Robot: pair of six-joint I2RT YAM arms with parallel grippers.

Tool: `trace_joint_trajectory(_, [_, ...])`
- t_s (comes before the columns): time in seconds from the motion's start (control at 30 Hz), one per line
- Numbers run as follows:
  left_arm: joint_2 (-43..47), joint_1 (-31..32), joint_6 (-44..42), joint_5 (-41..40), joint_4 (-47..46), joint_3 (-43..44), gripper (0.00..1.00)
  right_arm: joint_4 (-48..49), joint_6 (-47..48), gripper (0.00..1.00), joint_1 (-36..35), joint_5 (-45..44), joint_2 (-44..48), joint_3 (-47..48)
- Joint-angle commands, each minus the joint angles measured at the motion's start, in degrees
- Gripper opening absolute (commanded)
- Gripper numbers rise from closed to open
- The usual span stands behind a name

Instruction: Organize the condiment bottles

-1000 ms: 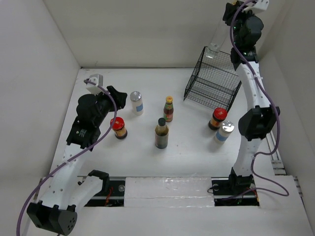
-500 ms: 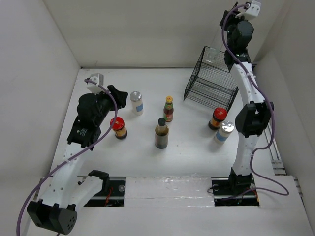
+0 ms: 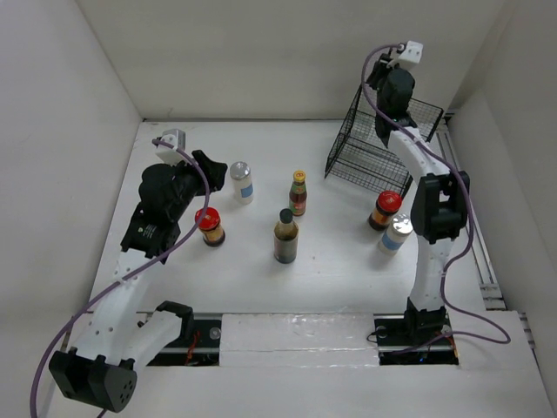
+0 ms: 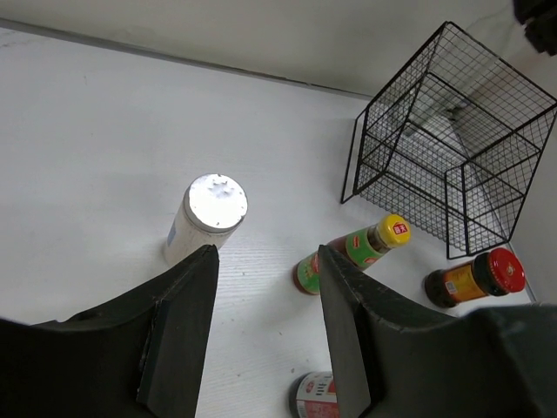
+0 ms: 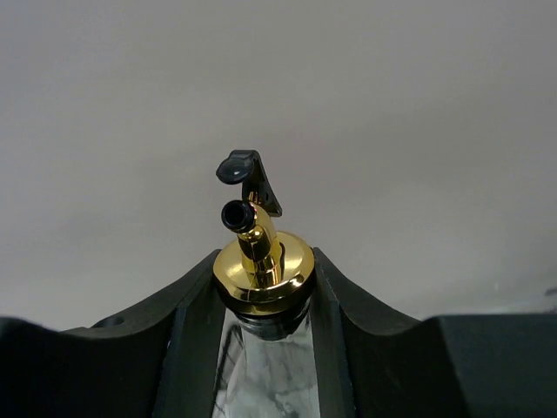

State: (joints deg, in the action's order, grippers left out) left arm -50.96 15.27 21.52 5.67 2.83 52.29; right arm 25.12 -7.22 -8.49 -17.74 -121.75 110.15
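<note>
The white table [image 3: 348, 279] carries a black wire basket [image 3: 370, 152] at its far right. The right gripper [image 5: 264, 266] is over the basket's far rim, clenched around the top of the gold-capped clear bottle [image 5: 264, 383]. In the top view the arm hides the bottle.

The left gripper [image 4: 264, 261] hovers at the table's left, jaws apart with nothing between them.

Mid-table stands the dark bottle [image 3: 285, 237]. Just beyond it is the yellow-capped bottle [image 3: 298, 193], which has a green label.

The left jar [image 3: 209, 226] is near the left gripper. The right jar [image 3: 385, 210], yellow-labelled, stands in front of the basket.

The two shakers have blue labels. The left shaker [image 3: 241, 182] is near the left gripper's tip, and the right shaker [image 3: 396, 233] is just beside the right jar.

The yellow cap bears a red mark, and all print is too small to read.
</note>
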Motion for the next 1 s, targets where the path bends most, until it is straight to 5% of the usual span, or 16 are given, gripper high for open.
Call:
trace_joint_trajectory(0.0, [0.2,-0.5,-0.1,0.8,-2.2,-0.2,0.45,11.8,1.2,0.01,-1.7,-2.4,3.1,-2.1])
trace_joint_trajectory(0.3, [0.7,-0.5,-0.1,1.4,-2.2,-0.2,0.45,14.4,1.2,0.06,-2.2,-5.6,3.1,-10.4])
trace_joint_trajectory(0.4, [0.7,-0.5,-0.1,1.9,-2.2,-0.2,0.45,16.6,1.2,0.30,-2.8,-6.2,4.2,-12.7])
trace_joint_trajectory(0.43, [1.2,-0.5,-0.1,1.9,-2.2,-0.2,0.45,16.6,1.2,0.48,-2.8,-6.2,4.9,-13.3])
trace_joint_trajectory(0.57, [1.2,-0.5,-0.1,2.4,-2.2,-0.2,0.46,13.7,1.2,0.77,-3.3,-6.2,7.1,-12.0])
trace_joint_trajectory(0.9, [2.9,-0.5,1.0,2.4,-2.2,-0.2,0.50,-3.5,1.2,0.96,-2.7,2.3,20.1,-13.0])
trace_joint_trajectory(0.97, [3.4,-0.5,1.0,1.9,-2.2,-0.2,0.50,-8.1,0.4,0.94,-2.7,10.5,26.5,-16.2])
